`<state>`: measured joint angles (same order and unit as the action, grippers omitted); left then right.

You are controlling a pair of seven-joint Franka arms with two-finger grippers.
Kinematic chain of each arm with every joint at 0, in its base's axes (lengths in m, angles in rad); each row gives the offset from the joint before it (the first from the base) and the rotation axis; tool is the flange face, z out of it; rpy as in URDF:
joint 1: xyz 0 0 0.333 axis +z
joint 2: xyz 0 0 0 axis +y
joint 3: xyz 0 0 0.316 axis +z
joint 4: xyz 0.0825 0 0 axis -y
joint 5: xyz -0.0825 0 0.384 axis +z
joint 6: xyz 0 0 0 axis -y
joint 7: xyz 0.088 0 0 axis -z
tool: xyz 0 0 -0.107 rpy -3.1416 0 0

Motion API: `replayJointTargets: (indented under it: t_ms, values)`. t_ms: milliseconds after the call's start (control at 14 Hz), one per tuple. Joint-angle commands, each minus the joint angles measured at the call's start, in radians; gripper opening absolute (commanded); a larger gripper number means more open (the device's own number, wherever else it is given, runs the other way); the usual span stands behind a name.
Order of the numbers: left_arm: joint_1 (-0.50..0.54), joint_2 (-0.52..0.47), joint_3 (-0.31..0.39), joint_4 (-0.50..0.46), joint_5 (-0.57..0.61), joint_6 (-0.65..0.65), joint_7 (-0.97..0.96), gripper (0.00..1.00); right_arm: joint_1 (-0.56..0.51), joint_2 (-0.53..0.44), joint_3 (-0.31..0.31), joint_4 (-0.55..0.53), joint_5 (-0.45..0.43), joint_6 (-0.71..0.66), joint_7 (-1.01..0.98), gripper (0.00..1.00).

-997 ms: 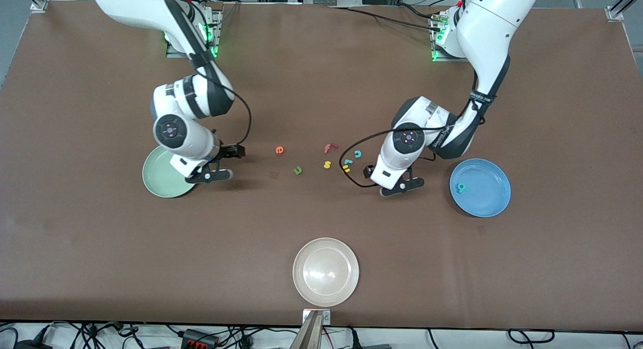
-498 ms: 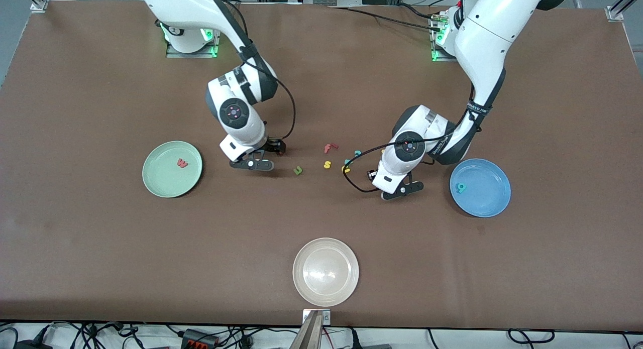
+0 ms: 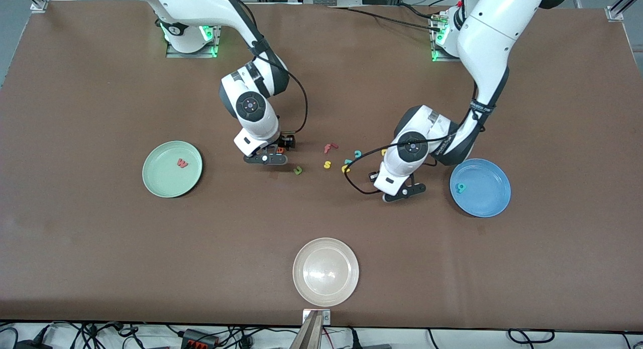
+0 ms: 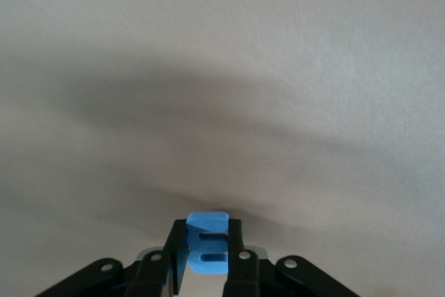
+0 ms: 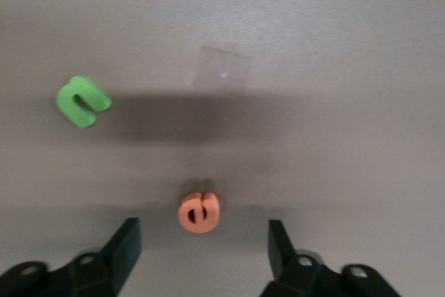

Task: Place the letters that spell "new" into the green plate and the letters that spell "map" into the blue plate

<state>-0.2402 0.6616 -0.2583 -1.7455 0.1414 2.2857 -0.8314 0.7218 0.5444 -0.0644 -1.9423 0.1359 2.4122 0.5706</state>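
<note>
Brown tabletop w/ light, squashy foam letters: left gripper [image 4: 206, 259] jaws pinch small blue foam m [image 4: 208, 241] by its edges; right gripper [image 5: 203, 245] jaws part-open astride orange e [image 5: 199, 212].

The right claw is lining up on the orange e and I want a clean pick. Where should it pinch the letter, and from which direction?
Come straight down from above: the orange e lies flat on the table between the right claw's open fingers. Pinch its two rounded outer edges across the middle, since it offers no handle.
</note>
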Motion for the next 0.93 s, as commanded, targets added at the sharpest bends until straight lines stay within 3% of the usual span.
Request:
replayJointTargets:
  t_ms: [0,214,427,569,783,854]
  values:
    - [0.065,-0.092,-0.003,0.038,0.015,-0.203,0.200,0.01,0.019,0.042,-0.006,0.034,0.013,0.021,0.005,0.72]
    - [0.192,-0.126,-0.003,0.087,0.017,-0.386,0.449,0.01,0.027,0.058,-0.006,0.034,0.013,0.027,0.003,0.69]
    - [0.321,-0.132,0.001,0.066,0.018,-0.393,0.728,0.01,0.027,0.062,-0.006,0.034,0.013,0.030,0.003,0.62]
    - [0.363,-0.131,0.001,0.016,0.053,-0.356,0.817,0.01,0.027,0.065,-0.006,0.034,0.011,0.033,0.002,0.49]
    - [0.384,-0.148,0.001,-0.127,0.150,-0.202,0.816,0.03,0.019,0.063,-0.008,0.034,0.011,0.030,-0.011,0.17]
    - [0.404,-0.148,-0.001,-0.149,0.152,-0.175,0.821,0.06,0.013,0.063,-0.008,0.033,0.011,0.028,-0.011,0.14]
